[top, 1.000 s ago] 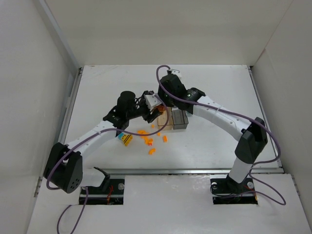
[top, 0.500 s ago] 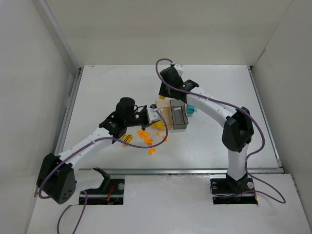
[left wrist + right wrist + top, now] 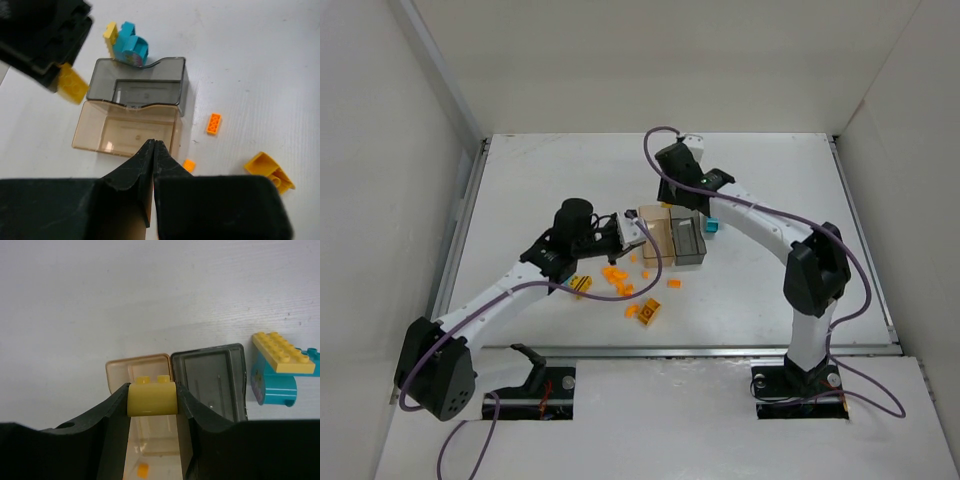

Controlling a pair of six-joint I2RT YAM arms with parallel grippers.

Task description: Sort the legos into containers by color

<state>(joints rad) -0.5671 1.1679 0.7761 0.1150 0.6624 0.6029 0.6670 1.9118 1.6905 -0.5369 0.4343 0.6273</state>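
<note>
- The left gripper (image 3: 153, 145) is closed, its matte black fingertips pressed together with nothing between them. Its own body fills the bottom of the left wrist view and cuts off the near wall of the amber bin (image 3: 125, 127).
- Left of the bins, on the white table (image 3: 760, 180), the striped yellow brick (image 3: 582, 286) lies beside a loose scatter of orange bricks (image 3: 616, 279). From above we cannot make out their studs.
- A further yellow piece (image 3: 649, 312) lies nearer the arm bases. It appears wedge-shaped with dark marks, though the view is poor.
- The amber bin is translucent and rectangular with rounded corners. It touches the smoky grey bin (image 3: 142, 90) long side to long side. One small orange brick (image 3: 142, 470) lies just outside the amber bin's near end.
- The right gripper (image 3: 151, 390) clamps a glossy yellow brick (image 3: 151, 399), two studs showing, above the amber bin's far end. That bin's near half shows between its fingers.
- Just beside the grey bin's far right corner stands a teal brick (image 3: 275, 387) with a studded yellow plate (image 3: 282, 354) on top, the teal part cut off at the frame edge.
</note>
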